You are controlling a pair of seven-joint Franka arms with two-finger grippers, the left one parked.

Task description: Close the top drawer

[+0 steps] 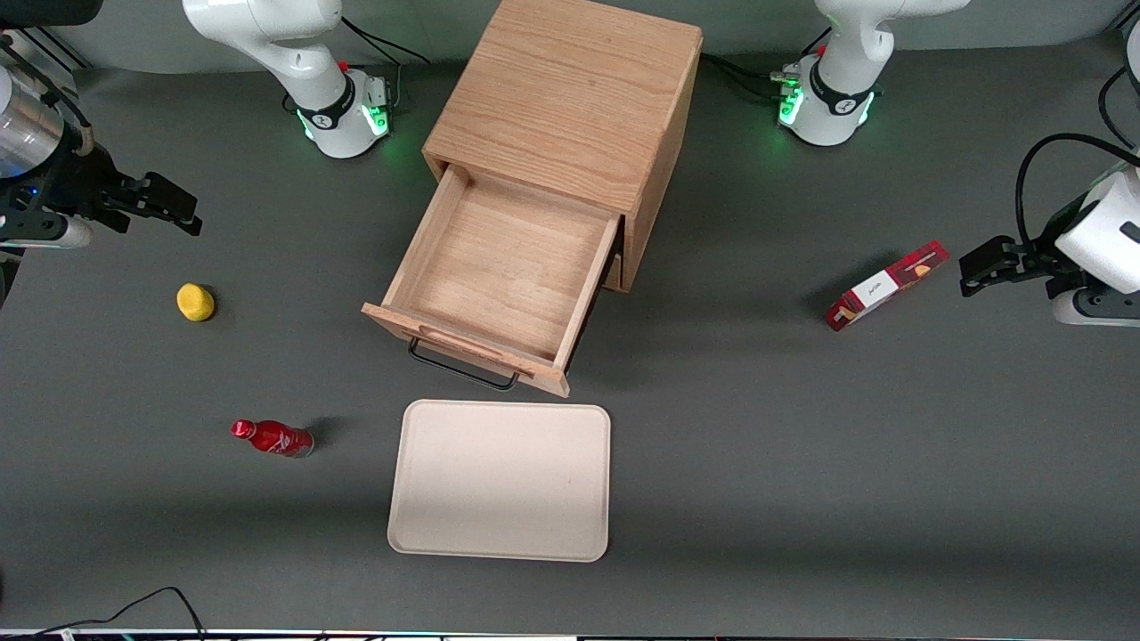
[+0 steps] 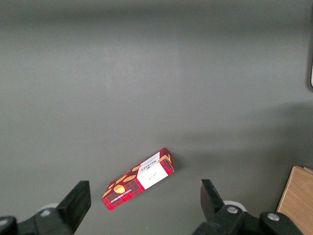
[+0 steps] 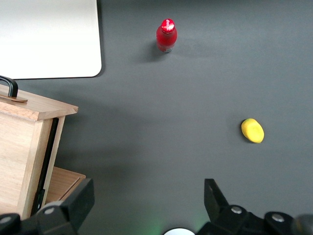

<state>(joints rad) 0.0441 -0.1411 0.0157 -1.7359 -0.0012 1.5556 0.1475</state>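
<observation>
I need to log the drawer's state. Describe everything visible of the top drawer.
The top drawer is a shallow light-oak box, pulled far out of the wooden cabinet and empty. Its front carries a wooden lip and a black wire handle, facing the beige tray. Nothing touches it; the gripper hangs open toward the working arm's end.

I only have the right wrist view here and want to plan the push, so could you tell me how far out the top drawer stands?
Observer: The top drawer is pulled nearly fully out of the cabinet, and it looks empty.
Operator: Thank you. Where is the gripper relative to it?
Observer: The gripper hangs open toward the working arm's end of the table, well apart from the drawer, above the lemon.
Operator: Is anything in front of the drawer?
Observer: A tray lies just in front of the handle, not touching it.
</observation>
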